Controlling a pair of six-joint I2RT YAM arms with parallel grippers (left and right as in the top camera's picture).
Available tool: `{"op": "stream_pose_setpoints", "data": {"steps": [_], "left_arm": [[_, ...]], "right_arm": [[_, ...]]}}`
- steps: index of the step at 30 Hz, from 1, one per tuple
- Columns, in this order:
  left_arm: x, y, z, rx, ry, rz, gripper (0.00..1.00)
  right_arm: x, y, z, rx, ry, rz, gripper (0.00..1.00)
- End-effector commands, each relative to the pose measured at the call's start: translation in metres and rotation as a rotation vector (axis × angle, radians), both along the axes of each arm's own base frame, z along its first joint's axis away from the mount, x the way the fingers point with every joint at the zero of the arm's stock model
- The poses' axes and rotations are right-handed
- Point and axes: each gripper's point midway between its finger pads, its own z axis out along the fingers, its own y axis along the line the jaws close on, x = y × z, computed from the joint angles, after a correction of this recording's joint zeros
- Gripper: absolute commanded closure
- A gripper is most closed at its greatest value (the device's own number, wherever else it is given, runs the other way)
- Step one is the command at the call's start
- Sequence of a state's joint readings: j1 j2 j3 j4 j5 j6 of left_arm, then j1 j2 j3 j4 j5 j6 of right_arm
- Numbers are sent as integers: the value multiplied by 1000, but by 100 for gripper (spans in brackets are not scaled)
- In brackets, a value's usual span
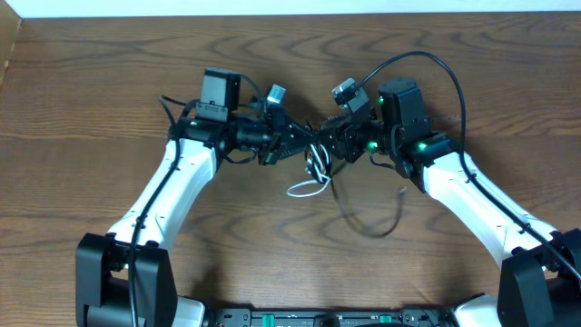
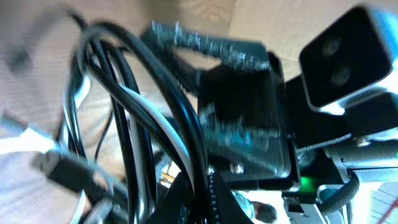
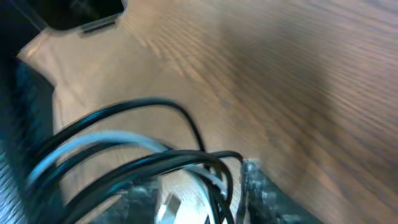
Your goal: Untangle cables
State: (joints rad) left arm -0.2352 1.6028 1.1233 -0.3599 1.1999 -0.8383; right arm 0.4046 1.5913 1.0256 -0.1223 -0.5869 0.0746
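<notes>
Overhead: both arms nose to nose over mid-table, wrists almost touching.
Left gripper (image 1: 301, 145): fully closed, clamped on the cables (image 1: 314, 162); left wrist view agrees, strands converging right at its tips.
Right gripper (image 1: 332, 143): strands running between its fingers (image 3: 268, 193) in right wrist view; too blurred to tell how far closed, or whether pinching or only straddling.
White cable (image 1: 307, 188): thin, round, glossy; small flat loops just below the two grippers, hanging in the air.
Black cable (image 1: 374, 227): thin, matte, limp; long open curve trailing toward the right arm's side, small plug end (image 1: 405, 193) swinging free above the wood.
Tangle: white and black strands bunched together between the two sets of tips, crossing each other; which over which not readable.
Table: brown wood grain, smooth, low sheen.
Finger surfaces: dark, ridged along the edge, heavily blurred in both wrist views.
</notes>
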Motion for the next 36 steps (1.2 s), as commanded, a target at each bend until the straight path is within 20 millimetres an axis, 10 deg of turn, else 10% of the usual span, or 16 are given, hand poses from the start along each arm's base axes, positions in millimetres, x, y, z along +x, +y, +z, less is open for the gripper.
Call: {"op": "stream_pose_setpoints", "data": {"steps": [1, 6, 13, 21, 28, 36], "left_arm": [[-13, -11, 12, -74, 121, -45, 93], [-13, -13, 17, -97, 102, -60, 93], [-4, -12, 4, -15, -109, -66, 93], [-11, 3, -89, 582, -169, 3, 92], [-14, 2, -120, 754, -233, -35, 93], [-22, 23, -198, 968, -127, -93, 93]], "right_arm": [[6, -2, 7, -16, -37, -37, 75], [7, -2, 8, -14, -41, -37, 98], [12, -23, -1, 29, 129, -174, 99], [-1, -70, -37, -32, 397, -358, 99], [-19, -76, -49, -72, 491, -363, 92], [-24, -77, -52, -83, 515, -363, 76]]}}
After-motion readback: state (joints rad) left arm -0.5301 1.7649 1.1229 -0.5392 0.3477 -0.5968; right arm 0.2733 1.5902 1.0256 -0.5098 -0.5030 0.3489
